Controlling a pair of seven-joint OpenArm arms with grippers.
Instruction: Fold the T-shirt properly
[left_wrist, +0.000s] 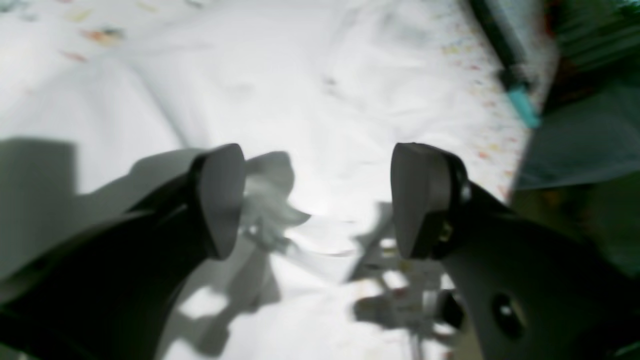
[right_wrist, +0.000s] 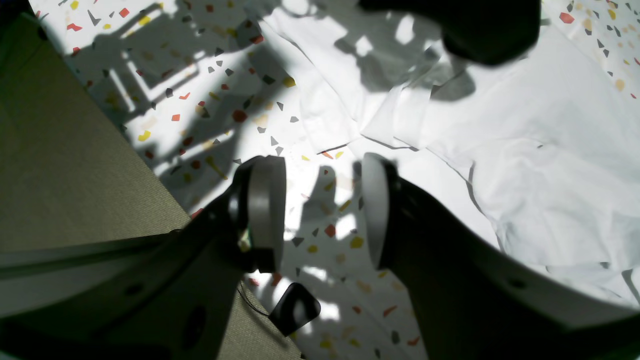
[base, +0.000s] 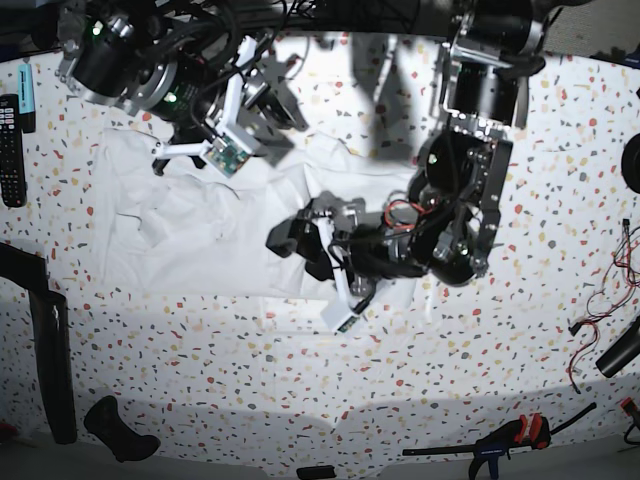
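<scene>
The white T-shirt (base: 180, 235) lies spread and wrinkled on the speckled table (base: 480, 380), left of centre in the base view. My left gripper (base: 303, 245) is open and empty well above the shirt's right part. In the left wrist view the left gripper (left_wrist: 320, 200) has its jaws wide apart over the white cloth (left_wrist: 310, 90). My right gripper (base: 278, 105) hovers near the shirt's far edge. In the right wrist view the right gripper (right_wrist: 322, 210) is open and empty over bare speckled table, with the shirt (right_wrist: 525, 150) to its right.
A remote control lies at the table's left edge. A black bar (base: 50, 340) and a black handle (base: 118, 430) are at the front left. A clamp (base: 510, 440) and cables (base: 610, 290) are at the right. A small black object (right_wrist: 295, 307) sits below the right gripper.
</scene>
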